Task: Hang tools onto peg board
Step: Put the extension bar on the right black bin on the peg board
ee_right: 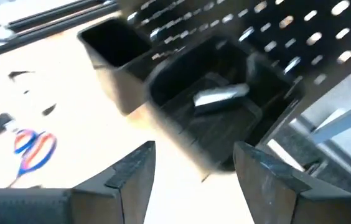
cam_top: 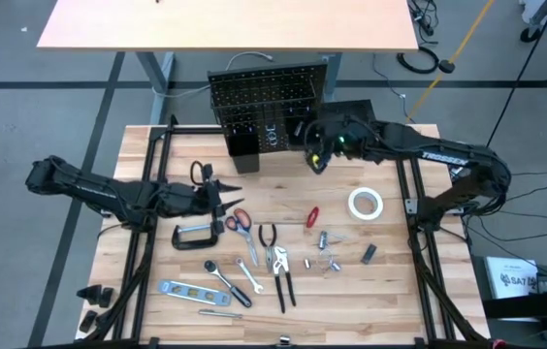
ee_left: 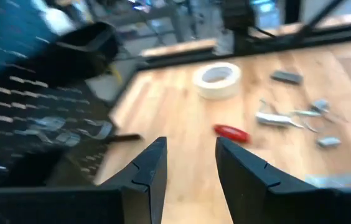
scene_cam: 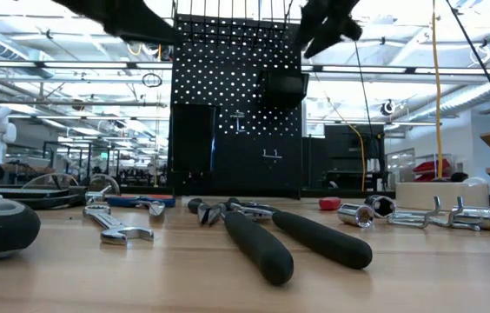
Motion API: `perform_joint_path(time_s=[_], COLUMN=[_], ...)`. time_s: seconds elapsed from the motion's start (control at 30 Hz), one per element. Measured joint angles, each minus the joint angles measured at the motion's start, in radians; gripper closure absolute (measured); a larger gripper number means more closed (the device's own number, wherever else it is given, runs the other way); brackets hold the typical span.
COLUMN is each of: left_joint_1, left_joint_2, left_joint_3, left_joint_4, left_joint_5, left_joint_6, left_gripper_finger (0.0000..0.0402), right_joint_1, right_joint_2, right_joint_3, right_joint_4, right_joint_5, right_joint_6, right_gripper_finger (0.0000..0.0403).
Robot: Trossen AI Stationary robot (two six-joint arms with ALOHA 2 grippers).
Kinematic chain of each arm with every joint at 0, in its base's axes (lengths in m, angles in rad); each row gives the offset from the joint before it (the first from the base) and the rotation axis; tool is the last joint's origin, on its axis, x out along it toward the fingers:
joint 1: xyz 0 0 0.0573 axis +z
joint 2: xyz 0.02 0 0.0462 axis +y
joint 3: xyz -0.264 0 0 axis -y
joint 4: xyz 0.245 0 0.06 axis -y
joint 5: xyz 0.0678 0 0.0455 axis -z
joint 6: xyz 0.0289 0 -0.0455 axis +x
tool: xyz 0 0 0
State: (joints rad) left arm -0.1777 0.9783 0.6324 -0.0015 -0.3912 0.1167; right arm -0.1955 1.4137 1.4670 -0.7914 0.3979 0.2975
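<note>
The black peg board stands upright at the table's far middle, with small black bins at its foot. The tools lie on the table: red-handled scissors, black C-clamp, blue-grey level, ratchet wrench, pliers, short red piece, white tape roll and metal bits. My left gripper is open and empty, left of the scissors and above the table. My right gripper is open and empty at the board's right foot, over a bin holding a metal piece.
A small black piece lies right of the metal bits. A dark cable loops near the left gripper. Black frame rails run along both table sides. Bare tabletop shows between the board and the tape roll.
</note>
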Motion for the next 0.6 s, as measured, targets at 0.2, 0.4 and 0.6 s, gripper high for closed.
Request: perform_joint_path(time_s=[0.2,0.4,0.6], left_joint_1=[0.0,0.001,0.001], left_joint_2=[-0.048,-0.205,-0.284], left_joint_3=[-0.126,-0.255,-0.285], left_joint_4=[0.093,0.22,0.265], left_joint_5=[0.066,0.064,0.067], left_joint_6=[-0.045,-0.112,-0.158], left_gripper_finger=[0.027,0.027,0.027], right_joint_1=[0.185,0.295,0.346], right_joint_2=[-0.005,-0.023,-0.056], right_joint_3=[-0.046,-0.224,-0.462], right_joint_4=[-0.097,-0.026,0.173], right_joint_5=[0.153,0.075,-0.138], right_joint_6=[0.115,0.222,0.265], right_gripper_finger=[0.0195,0.0195,0.0195])
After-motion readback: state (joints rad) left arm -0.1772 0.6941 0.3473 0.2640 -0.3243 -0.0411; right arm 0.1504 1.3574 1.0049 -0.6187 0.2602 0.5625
